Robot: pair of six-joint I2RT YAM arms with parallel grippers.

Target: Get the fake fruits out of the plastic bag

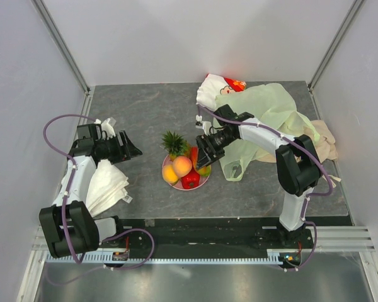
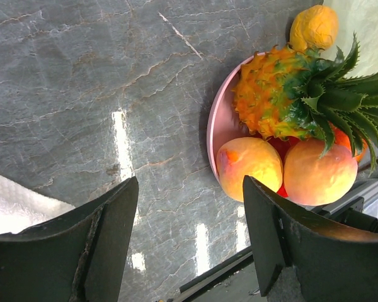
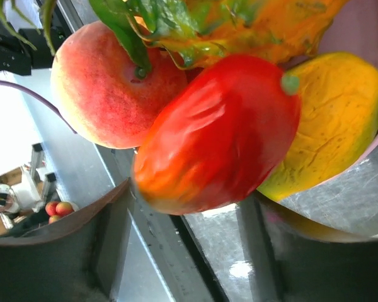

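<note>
Grey marbled tabletop: right gripper spread wide, clamping nothing, tips just by the red fruit on the pink plate. Left gripper gapes empty, near the plate. Fake fruits heaped there; plastic bag lies crumpled under the right arm.

Top camera, high behind the arm bases, looks down on the whole table. Left wrist looks down from the left, fairly near; right wrist is tight in. All share the plate of fake fruits.
</note>
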